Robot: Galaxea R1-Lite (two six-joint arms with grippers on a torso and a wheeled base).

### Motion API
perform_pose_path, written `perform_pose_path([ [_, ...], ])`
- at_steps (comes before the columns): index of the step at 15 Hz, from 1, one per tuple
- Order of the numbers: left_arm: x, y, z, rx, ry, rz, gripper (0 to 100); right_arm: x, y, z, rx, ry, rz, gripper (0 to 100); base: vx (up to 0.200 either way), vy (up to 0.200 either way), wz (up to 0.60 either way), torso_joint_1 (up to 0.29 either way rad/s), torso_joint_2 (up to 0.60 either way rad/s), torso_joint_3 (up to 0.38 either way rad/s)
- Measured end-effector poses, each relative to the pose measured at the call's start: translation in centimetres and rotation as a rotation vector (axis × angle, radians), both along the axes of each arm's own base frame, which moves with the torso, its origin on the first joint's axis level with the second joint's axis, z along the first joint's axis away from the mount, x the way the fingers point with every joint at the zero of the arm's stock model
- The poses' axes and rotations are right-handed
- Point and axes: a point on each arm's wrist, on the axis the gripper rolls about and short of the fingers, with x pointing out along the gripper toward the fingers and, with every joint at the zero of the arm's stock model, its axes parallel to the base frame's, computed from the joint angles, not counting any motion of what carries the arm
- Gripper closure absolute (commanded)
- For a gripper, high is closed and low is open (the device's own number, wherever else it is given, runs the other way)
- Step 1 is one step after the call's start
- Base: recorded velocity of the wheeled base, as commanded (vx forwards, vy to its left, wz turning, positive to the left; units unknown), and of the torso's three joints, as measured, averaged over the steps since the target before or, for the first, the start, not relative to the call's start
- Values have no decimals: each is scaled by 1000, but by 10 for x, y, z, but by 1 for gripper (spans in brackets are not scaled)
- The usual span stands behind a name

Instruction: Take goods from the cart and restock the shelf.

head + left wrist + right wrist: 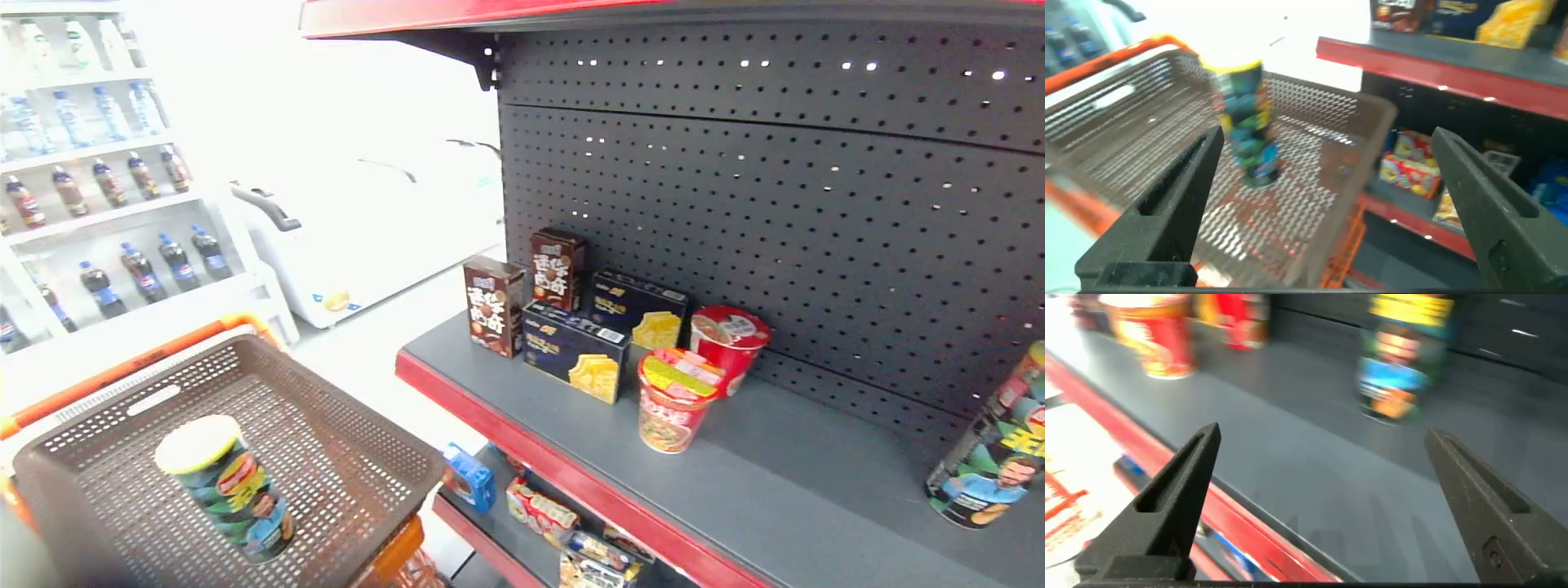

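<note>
A dark grey shelf [784, 482] with a red front edge runs across the right of the head view, backed by a black pegboard panel [775, 204]. To its left stands an orange cart [122, 363] carrying a brown mesh basket [367, 425].

One snack canister [224, 486] with a pale yellow lid stands upright in the basket, alone on the mesh floor. A second canister [992, 441] of the same kind stands on the shelf at the far right, close to the panel.

Further left on the shelf we see a front cup [678, 398] of noodles with a red cup [729, 335] just behind it. Beside them are two dark blue boxes [575, 351], one behind the other. Two brown boxes [494, 305] stand upright at the shelf's left end.

In the left wrist view, the left claw [1327, 204] is released, its two black fingers [1167, 220] spread wide and holding nothing. It is held level on the near side of the basket [1315, 102]. The canister [1243, 122] stands beyond the fingertips, touching neither.

In the right wrist view, the right claw [1327, 490] is likewise released and spread wide, gripping nothing. It hangs near the front edge of the shelf [1315, 433]. The second canister [1404, 359] stands farther in, well apart from the fingers, and the front cup [1155, 335] stands off to one side.

Below the shelf, a lower shelf holds bright packets [543, 510]. Behind the cart, a white cooler [98, 188] holds rows of bottles.
</note>
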Motion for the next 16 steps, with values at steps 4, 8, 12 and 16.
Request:
perform_pose_path([
  [4, 0, 0, 0, 1, 0, 0, 0, 0, 0, 0, 1, 0, 0, 0, 0, 0, 600, 4, 1, -1],
  [8, -6, 0, 20, 35, -53, 1, 0, 0, 0, 0, 4, 0, -1, 0, 0, 0, 0, 0, 0, 0],
  [12, -6, 0, 82, 55, 0, 3, 0, 0, 0, 0, 4, 0, 0, 0, 0, 0, 0, 0, 0, 0],
  [16, 48, 0, 132, 32, 183, -21, 0, 0, 0, 0, 4, 0, 0, 0, 0, 0, 0, 0, 0, 0],
])
